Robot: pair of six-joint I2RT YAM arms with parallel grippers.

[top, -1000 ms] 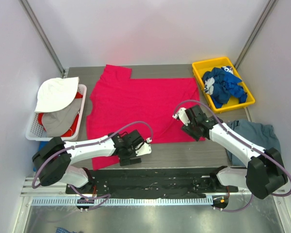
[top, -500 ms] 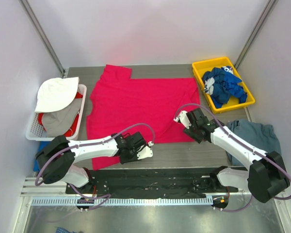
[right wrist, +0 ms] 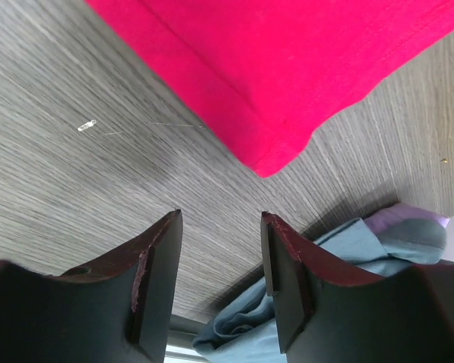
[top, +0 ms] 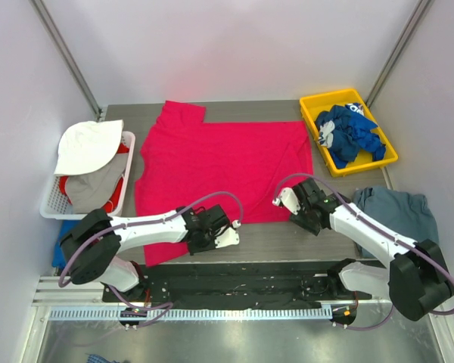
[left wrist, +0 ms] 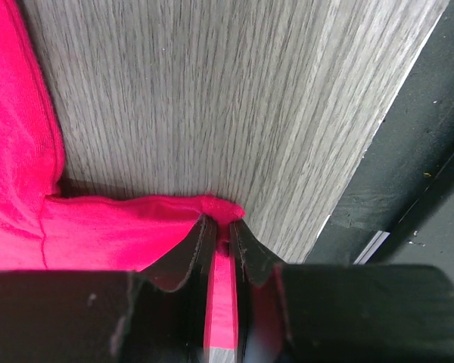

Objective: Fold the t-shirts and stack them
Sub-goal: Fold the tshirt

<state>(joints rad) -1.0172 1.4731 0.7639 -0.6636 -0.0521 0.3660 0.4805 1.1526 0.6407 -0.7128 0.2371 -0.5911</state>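
A pink-red t-shirt [top: 219, 162] lies spread flat across the middle of the table. My left gripper [top: 204, 236] is down at the end of its near sleeve, shut on a pinch of the pink-red cloth [left wrist: 136, 234], which shows between the narrow jaws of that gripper [left wrist: 218, 221]. My right gripper [top: 306, 215] hovers open over bare table just off the shirt's near right corner [right wrist: 276, 155], with nothing between its fingers [right wrist: 221, 215]. A slate grey-blue t-shirt [top: 397, 208] lies crumpled at the right. Royal blue t-shirts [top: 348, 132] with white print are heaped in the yellow bin.
The yellow bin [top: 308, 113] stands at the back right. A white basket [top: 49, 200] at the left edge holds white, grey and red cloth. A black rail [top: 234, 280] runs along the near table edge behind both arms.
My left gripper has closed on the end of the shirt's near sleeve. My right gripper has drawn back toward the near edge, off the shirt's corner, and its jaws have narrowed a little.
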